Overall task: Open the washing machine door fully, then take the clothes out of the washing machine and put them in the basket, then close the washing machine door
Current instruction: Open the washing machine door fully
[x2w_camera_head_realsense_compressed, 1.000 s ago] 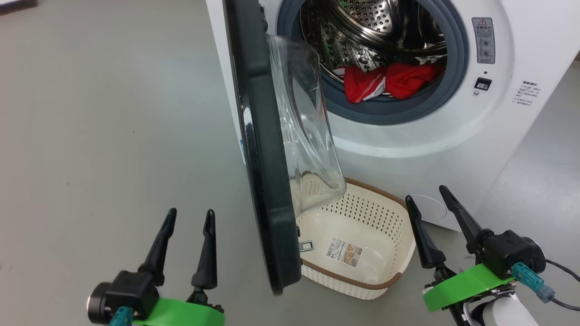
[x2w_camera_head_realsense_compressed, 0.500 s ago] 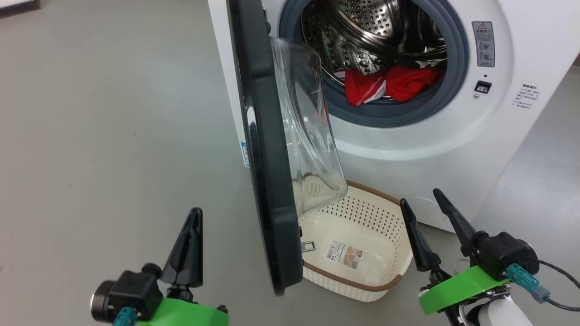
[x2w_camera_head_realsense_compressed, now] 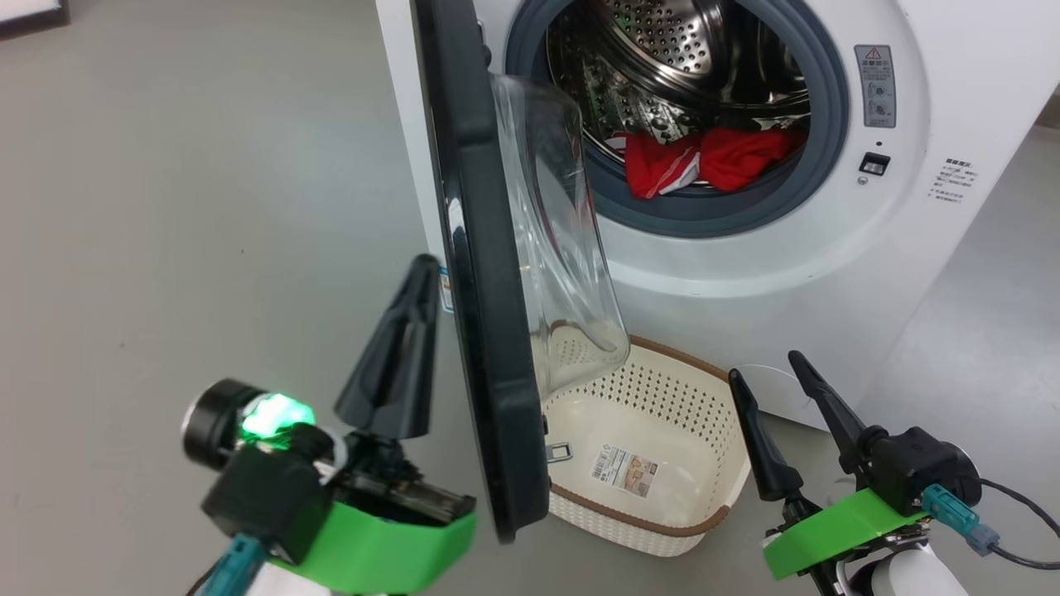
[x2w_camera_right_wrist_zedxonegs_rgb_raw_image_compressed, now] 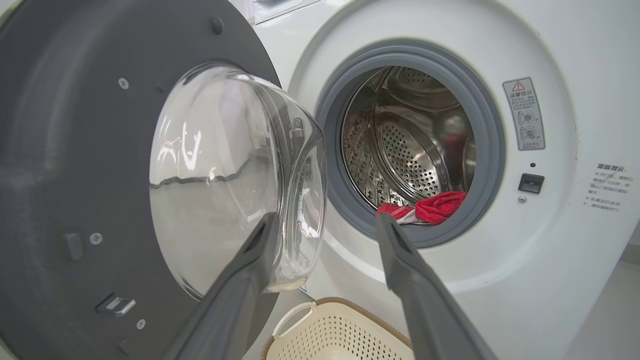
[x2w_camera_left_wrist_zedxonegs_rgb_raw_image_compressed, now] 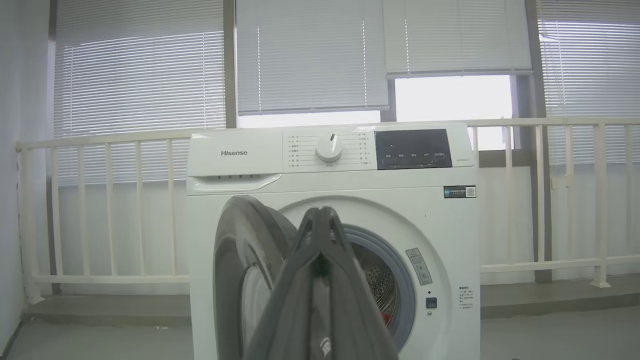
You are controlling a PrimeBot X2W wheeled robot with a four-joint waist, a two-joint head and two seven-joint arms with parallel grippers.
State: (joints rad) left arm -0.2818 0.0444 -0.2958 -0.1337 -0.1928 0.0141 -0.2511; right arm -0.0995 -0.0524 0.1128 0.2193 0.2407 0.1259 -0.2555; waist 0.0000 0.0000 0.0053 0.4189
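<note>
The white washing machine (x2w_camera_head_realsense_compressed: 828,240) stands at the upper right, and I also see its upper part in the left wrist view (x2w_camera_left_wrist_zedxonegs_rgb_raw_image_compressed: 330,200). Its black-rimmed door (x2w_camera_head_realsense_compressed: 480,273) stands swung out, edge-on to me, its glass bowl (x2w_camera_right_wrist_zedxonegs_rgb_raw_image_compressed: 225,175) facing the opening. Red clothes (x2w_camera_head_realsense_compressed: 704,161) lie at the drum's front lip (x2w_camera_right_wrist_zedxonegs_rgb_raw_image_compressed: 435,207). The cream basket (x2w_camera_head_realsense_compressed: 638,517) sits on the floor below the opening, holding nothing but its paper label. My left gripper (x2w_camera_head_realsense_compressed: 424,269) is shut with nothing in it, close beside the door's outer face. My right gripper (x2w_camera_head_realsense_compressed: 763,368) is open by the basket's right side.
Grey floor stretches wide to the left of the door. A white railing (x2w_camera_left_wrist_zedxonegs_rgb_raw_image_compressed: 100,200) and blinded windows stand behind the machine. A cable (x2w_camera_head_realsense_compressed: 1019,505) trails from my right wrist. The basket's rim lies partly under the door's lower edge.
My left gripper has shut and has risen forward to the door's outer side. The right gripper has barely moved. The head view has shifted slightly.
</note>
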